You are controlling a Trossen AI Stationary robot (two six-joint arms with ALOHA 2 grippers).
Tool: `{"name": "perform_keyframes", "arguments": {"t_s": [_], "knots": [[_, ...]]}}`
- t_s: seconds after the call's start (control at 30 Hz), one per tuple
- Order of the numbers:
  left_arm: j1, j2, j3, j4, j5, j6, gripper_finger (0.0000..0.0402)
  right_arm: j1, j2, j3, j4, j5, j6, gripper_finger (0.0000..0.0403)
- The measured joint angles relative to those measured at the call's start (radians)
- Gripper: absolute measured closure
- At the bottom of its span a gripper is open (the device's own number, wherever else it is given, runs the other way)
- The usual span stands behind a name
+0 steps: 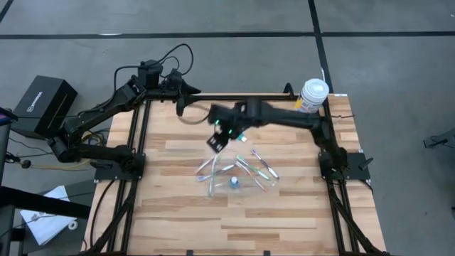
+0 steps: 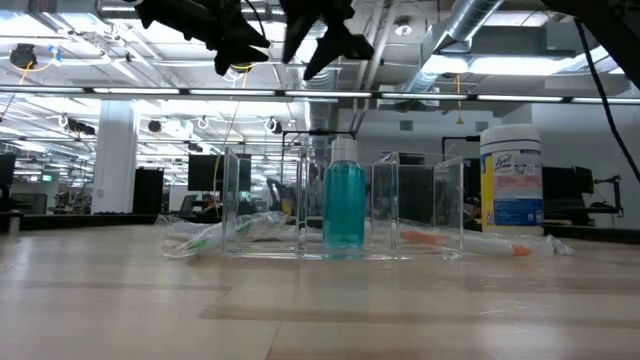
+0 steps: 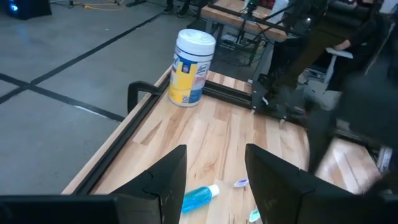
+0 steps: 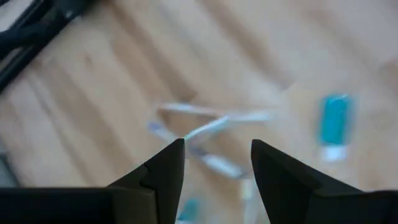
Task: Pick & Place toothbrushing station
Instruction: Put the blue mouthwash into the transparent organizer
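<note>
High view: right end effector [image 1: 215,142] hangs over the desk [image 1: 284,227] mid-back, just behind the scatter of toothbrushes [image 1: 250,165], fingers apart w/ nothing between them. Left end effector [image 1: 180,107] parked at the back-left edge, well apart from the brushes. A small teal bottle [image 1: 234,182] stands upright among the brushes; white wipes tub [image 1: 311,95] at the back-right corner. Low view: clear plastic container [image 2: 300,205] sits center on the desk, teal bottle [image 2: 345,200] upright at its middle, brushes [image 2: 215,232] lying flat on one side, another w/ orange accent [image 2: 470,240] on the other; tub [image 2: 511,178] farther back. Both arms show only as dark shapes up top. Left wrist view: fingers [image 3: 165,180] spread fairly wide, empty, high above the desk; a teal tube [image 3: 199,196] lies flat below, tub [image 3: 189,67] near the rail. Right wrist view: fingers [image 4: 165,168] apart, empty, above crossed brushes [image 4: 211,127]; teal tube [image 4: 334,124] off to one side, blurred.
</note>
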Motion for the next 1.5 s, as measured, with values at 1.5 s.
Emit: {"name": "perform_keyframes", "arguments": {"t_s": [1.5], "knots": [[-0.312, 0.753, 0.366, -0.288, -0.452, 0.737, 0.0243, -0.353, -0.417, 0.0, 0.019, -0.013, -0.436, 0.0231]]}}
